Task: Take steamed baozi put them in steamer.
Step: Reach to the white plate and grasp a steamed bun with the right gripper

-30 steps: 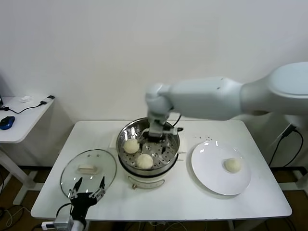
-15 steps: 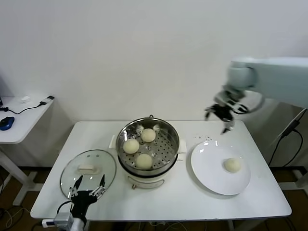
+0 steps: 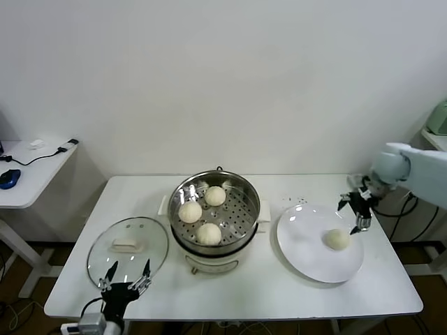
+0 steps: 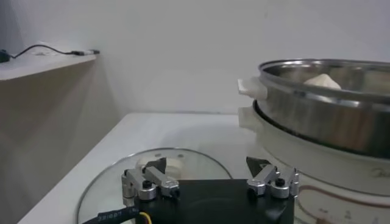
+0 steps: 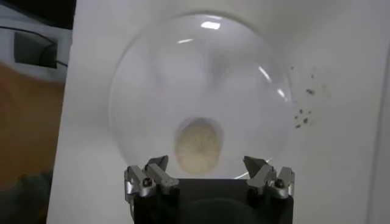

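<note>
The right gripper [image 3: 359,209] is hanging with its fingers spread and nothing between them, above the far right rim of the white plate [image 3: 300,241]. In the right wrist view the open gripper [image 5: 209,176] is looking straight down on the last baozi [image 5: 198,145], which is lying between the lines of the two fingers. In the head view that baozi [image 3: 338,239] is sitting on the right half of the plate, just nearer and slightly left of the gripper — so the coming move looks like a short drop down and toward the near side. The bun is round, with no real long axis and no facing to speak of, so any finger angle should suit it. Left of the plate, the steamer [image 3: 244,230] is holding three baozi [image 3: 209,233] on its perforated tray, with bare tray showing on its right side. The left gripper [image 3: 126,283] is parked open at the near left edge of the table [image 3: 279,293], by the glass lid [image 3: 129,246] — far from the bun
</note>
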{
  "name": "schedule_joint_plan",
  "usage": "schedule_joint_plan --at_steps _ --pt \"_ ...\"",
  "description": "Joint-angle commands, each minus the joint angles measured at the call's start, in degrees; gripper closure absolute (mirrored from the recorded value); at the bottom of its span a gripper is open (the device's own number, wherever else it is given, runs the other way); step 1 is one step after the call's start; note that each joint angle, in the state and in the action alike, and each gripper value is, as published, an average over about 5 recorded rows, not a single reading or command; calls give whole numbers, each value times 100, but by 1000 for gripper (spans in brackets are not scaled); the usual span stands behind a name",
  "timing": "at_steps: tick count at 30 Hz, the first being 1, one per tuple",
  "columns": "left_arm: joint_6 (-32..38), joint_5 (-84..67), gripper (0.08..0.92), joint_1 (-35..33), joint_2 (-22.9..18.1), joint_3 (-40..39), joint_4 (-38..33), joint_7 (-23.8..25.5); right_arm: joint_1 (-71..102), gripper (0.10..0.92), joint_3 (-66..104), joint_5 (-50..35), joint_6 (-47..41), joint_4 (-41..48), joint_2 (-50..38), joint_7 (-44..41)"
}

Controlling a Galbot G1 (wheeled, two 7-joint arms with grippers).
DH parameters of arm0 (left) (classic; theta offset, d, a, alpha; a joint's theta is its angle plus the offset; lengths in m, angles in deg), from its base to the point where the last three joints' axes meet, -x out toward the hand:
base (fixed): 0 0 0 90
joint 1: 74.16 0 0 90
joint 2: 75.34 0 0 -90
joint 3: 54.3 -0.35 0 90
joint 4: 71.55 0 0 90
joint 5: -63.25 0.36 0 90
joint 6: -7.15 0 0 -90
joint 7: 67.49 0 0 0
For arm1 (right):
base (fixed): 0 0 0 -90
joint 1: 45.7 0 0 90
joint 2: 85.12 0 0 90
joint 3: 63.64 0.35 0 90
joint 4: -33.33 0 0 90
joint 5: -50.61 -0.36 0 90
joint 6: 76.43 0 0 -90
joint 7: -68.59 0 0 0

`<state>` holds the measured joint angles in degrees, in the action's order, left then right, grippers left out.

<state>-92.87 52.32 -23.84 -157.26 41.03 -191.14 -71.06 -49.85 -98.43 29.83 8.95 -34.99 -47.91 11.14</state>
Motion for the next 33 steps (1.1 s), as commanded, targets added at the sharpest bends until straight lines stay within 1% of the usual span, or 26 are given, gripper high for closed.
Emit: schedule_joint_plan --at_steps 1,16,21,24,29,33 --pt "-18 22 177 -25 0 21 11 1 1645 203 1170 376 -341 787 47 154" --pt "-5 18 177 -149 64 54 -61 -5 1997 203 1469 496 -335 1201 517 450" --pt "-10 13 177 -174 76 81 -95 -10 1951 204 1452 501 -337 1172 535 405" --pt "-15 27 177 -184 67 79 -116 -16 1839 232 1404 500 -339 1092 502 368" --pt "-17 52 177 -205 46 53 -166 -17 1265 340 1078 319 -396 694 385 324" --pt "-9 90 177 -179 40 1 -181 -16 263 362 290 -169 -532 146 331 354"
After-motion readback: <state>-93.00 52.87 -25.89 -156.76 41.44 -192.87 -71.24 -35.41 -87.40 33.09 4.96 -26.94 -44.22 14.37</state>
